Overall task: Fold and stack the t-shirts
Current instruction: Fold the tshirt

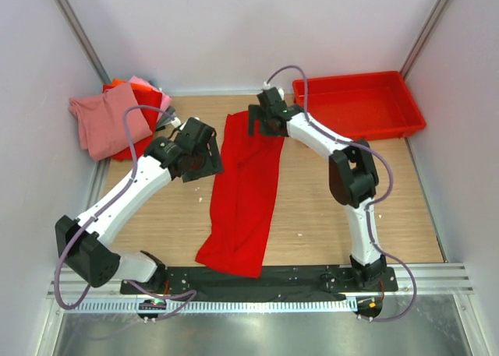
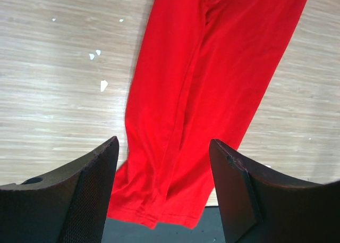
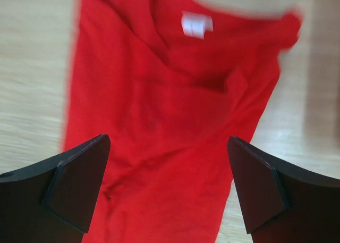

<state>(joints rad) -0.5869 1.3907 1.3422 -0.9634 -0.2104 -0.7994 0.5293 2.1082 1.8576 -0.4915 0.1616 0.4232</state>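
Note:
A bright red t-shirt (image 1: 245, 196) lies folded lengthwise into a long strip down the middle of the wooden table, its hem over the near edge. My left gripper (image 1: 204, 155) is open and empty, hovering at the strip's left side; its wrist view shows the shirt's lower half (image 2: 202, 94). My right gripper (image 1: 265, 122) is open and empty above the collar end; its wrist view shows the collar with a white label (image 3: 195, 25). A pile of folded shirts (image 1: 105, 118), dusty pink on top of red and orange, sits at the far left.
A rigid red plastic tray (image 1: 359, 107) stands at the far right corner. White walls close in the table on three sides. A black rail (image 1: 257, 278) with the arm bases runs along the near edge.

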